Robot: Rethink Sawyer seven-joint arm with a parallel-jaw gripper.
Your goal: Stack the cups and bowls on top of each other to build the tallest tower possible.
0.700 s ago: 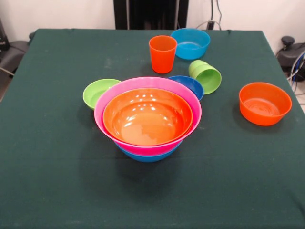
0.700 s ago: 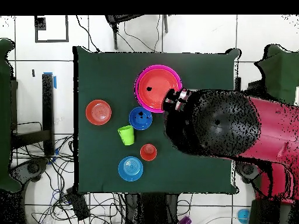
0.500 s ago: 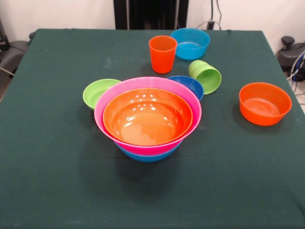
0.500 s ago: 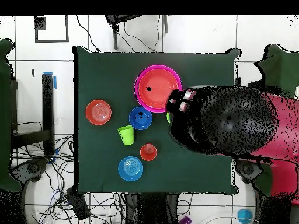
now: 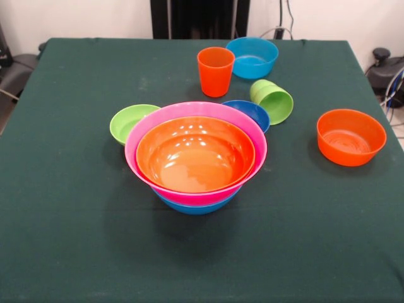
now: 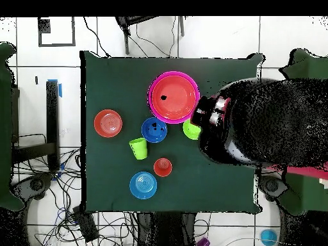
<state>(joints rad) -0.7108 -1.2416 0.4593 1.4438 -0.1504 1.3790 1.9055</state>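
The tower [image 5: 196, 158] sits mid-counter: an orange bowl nested in a pink one over a blue one. To gain height, the next piece probably ought to be a smaller bowl, such as the green bowl [image 5: 130, 122] touching the pink rim, lowered level and centred. The arm [image 6: 256, 122] looms overhead; I cannot tell how its fingers stand. The counter [image 5: 76, 240] wears dark green cloth; cables litter the tiled floor [image 6: 45, 192].

The front camera looks across the bench [image 5: 76, 252] toward a black stand [image 5: 199, 19], fairly close and angled downward. The overhead camera looks straight down from higher up, taking in the whole bench [image 6: 115, 83] and surrounding floor [image 6: 218, 38]. Both views share the bench top.
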